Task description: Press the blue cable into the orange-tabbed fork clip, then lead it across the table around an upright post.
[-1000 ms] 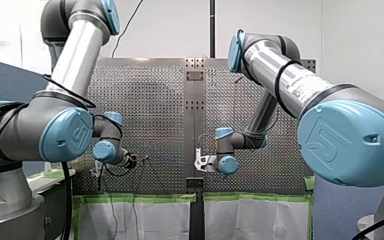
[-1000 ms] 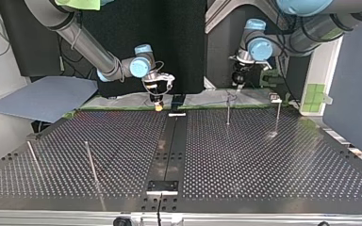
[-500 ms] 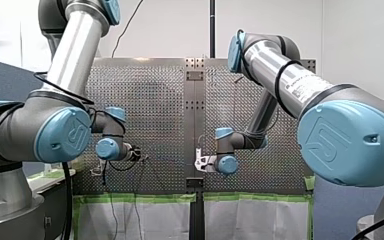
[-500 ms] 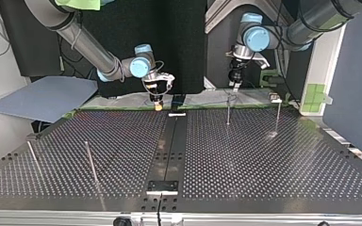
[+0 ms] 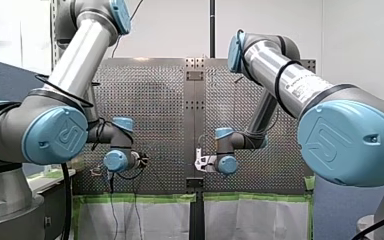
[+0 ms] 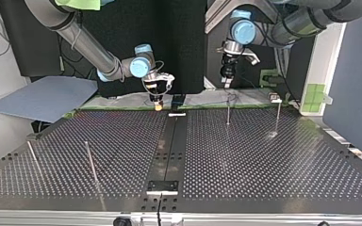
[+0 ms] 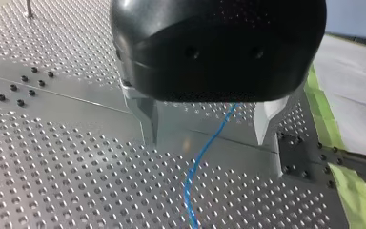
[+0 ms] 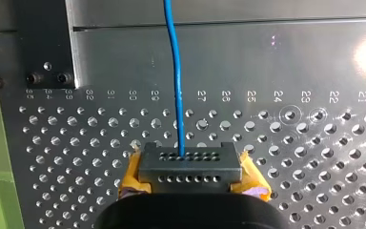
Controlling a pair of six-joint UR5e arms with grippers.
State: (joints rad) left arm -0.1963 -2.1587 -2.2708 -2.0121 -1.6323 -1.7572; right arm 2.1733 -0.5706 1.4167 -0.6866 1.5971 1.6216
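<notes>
Noting: the right gripper (image 8: 189,168) is sitting low at the far edge of the table (image 6: 264,179), just beside the centre strip (image 6: 169,141). Its yellow pads are closed on a black block, and the blue cable (image 8: 176,71) is running straight ahead from the tips over the perforated surface. The left gripper (image 7: 207,140) is hanging above the cable with its metal fingers spread wide, gripping nothing. The cable is lying on the table roughly under the middle of the gap. I cannot pick out the orange-tabbed clip for certain in any view. Judgement: the left arm is lining up to take the cable. To do it well, it should be coming straight down with the cable centred and closing only once the tips are straddling it. Meanwhile the right should be holding firm so the line is not dragged sideways. An upright post (image 6: 228,110) is standing near the left gripper in the top view, and the descent should be keeping clear of it.
</notes>
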